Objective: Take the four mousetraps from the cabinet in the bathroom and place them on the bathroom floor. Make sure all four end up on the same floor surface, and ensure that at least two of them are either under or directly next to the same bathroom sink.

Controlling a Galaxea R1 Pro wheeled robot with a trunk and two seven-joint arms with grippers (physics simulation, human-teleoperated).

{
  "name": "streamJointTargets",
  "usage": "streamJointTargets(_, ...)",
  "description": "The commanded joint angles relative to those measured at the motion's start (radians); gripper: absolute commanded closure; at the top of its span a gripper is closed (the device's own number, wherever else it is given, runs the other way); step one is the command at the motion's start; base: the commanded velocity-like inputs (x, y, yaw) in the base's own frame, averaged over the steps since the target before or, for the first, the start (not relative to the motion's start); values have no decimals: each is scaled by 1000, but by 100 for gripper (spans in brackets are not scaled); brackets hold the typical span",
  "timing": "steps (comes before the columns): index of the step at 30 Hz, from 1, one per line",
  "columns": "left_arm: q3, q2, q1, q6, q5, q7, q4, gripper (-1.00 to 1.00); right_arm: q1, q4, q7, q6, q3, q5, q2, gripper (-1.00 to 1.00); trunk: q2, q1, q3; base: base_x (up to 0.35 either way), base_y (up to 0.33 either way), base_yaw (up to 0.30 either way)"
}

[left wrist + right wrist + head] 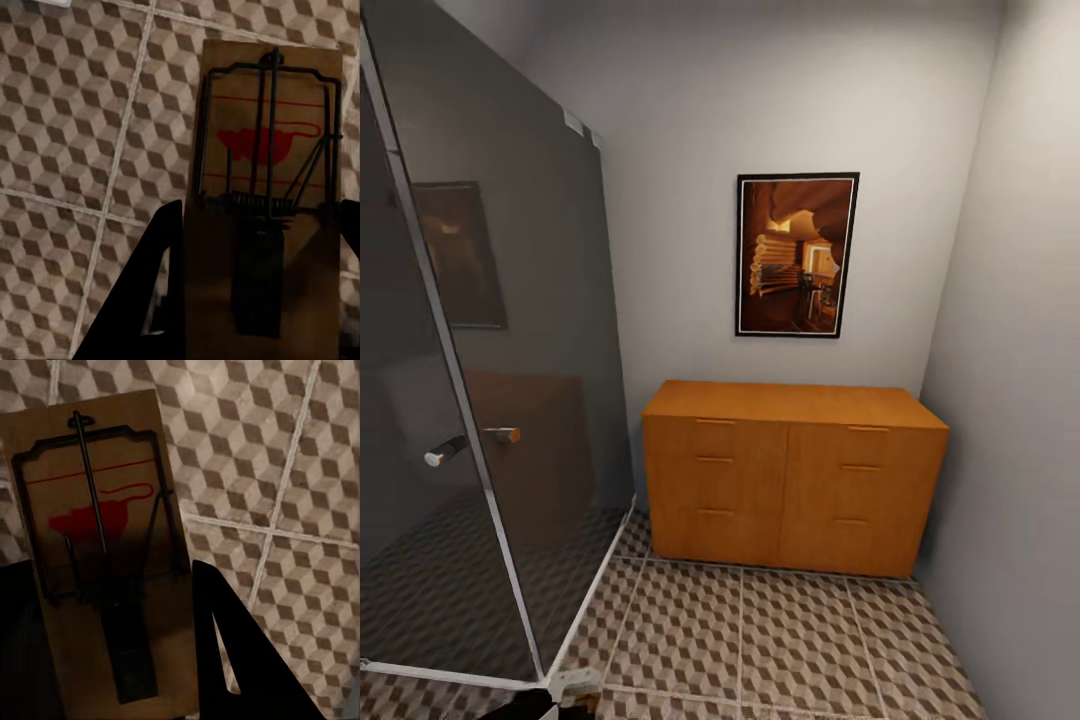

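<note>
Mousetraps sit one in each gripper: the left gripper (259,285) is closed on the left mousetrap (266,195) and the right gripper (112,637) on the right mousetrap (101,547), each board clamped by its long edges between dark fingers (142,300) so its long axis runs out along them, above the bathroom floor (285,472). Neither arm looks nearer the tiles, which lie straight beyond both traps, so lowering looks to be all that a release needs. Farther off, the cabinet (790,470) stands shut against the back wall under a framed picture (797,255), with the glass shower screen (480,400) to its left.
</note>
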Motion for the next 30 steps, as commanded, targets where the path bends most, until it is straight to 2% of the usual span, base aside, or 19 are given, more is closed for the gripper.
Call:
streamJointTargets(1, -8, 1, 12, -15, 23, 12, -1, 100, 1, 2, -5, 1, -8, 4, 0, 100, -1, -1, -1, -346, 0, 0)
streamJointTargets(4, -7, 6, 45, -64, 67, 32, -1, 100, 4, 3, -9, 3, -8, 3, 6, 100, -1, -1, -1, -346, 0, 0)
streamJointTargets(8, -6, 20, 84, -95, 121, 53, -1, 100, 6, 4, -11, 3, -8, 2, 11, 100, -1, -1, -1, -278, 0, 14)
streamJointTargets(12, -7, 23, 116, -122, 138, 55, -1, 100, 6, 4, -13, -3, -8, 2, 10, 100, -1, -1, -1, -66, 0, 183)
streamJointTargets(18, -5, 28, 178, -161, 146, 55, -1, 100, 2, 4, -14, -13, -8, 3, 11, 100, -1, -1, -1, -6, 0, 269)
streamJointTargets(19, -4, 41, 213, -198, 192, 53, -1, 100, 2, 4, -14, -13, -8, 3, 11, 100, -1, -1, -1, 0, 0, 277)
streamJointTargets(22, -5, 51, 254, -239, 234, 47, -1, 100, 1, 3, -15, -14, -8, 3, 8, 100, -1, -1, -1, 0, 0, 277)
streamJointTargets(30, -6, 53, 303, -252, 240, 45, -1, 100, 1, 2, -16, -14, -8, 3, 1, 100, -1, -1, -1, 0, 0, 277)
